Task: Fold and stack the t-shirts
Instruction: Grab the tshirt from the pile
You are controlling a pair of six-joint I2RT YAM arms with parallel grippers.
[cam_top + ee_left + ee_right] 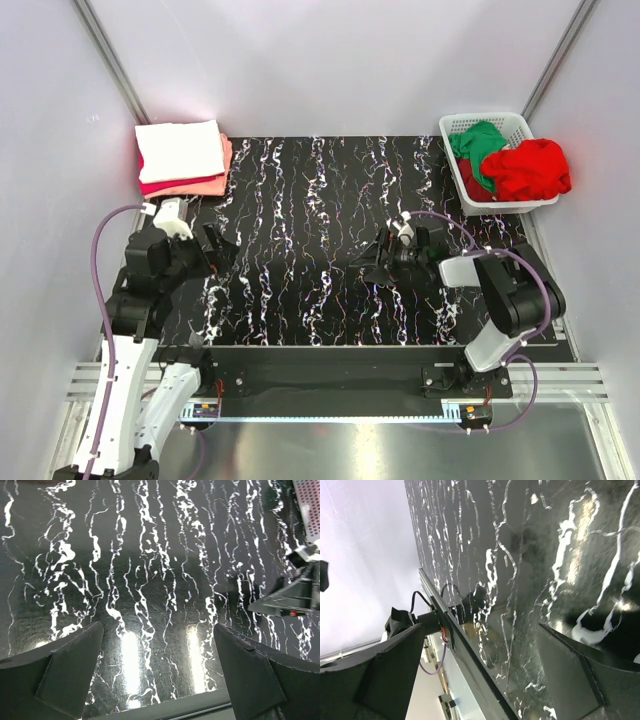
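A stack of folded t-shirts (182,157) lies at the table's far left corner: white on top, crimson and salmon pink beneath. A white lattice basket (455,128) at the far right holds a green shirt (475,145) and a bright red shirt (528,168), both crumpled. My left gripper (222,250) is open and empty over the left of the table, below the stack; the left wrist view (158,652) shows only bare table between its fingers. My right gripper (375,262) is open and empty over the table's centre right, also in the right wrist view (480,652).
The black, white-veined table top (300,220) fills the middle. Grey walls enclose the sides. The table's metal front rail (470,665) and the left arm's base with cables show in the right wrist view. The right gripper's fingers show at the right edge of the left wrist view (290,597).
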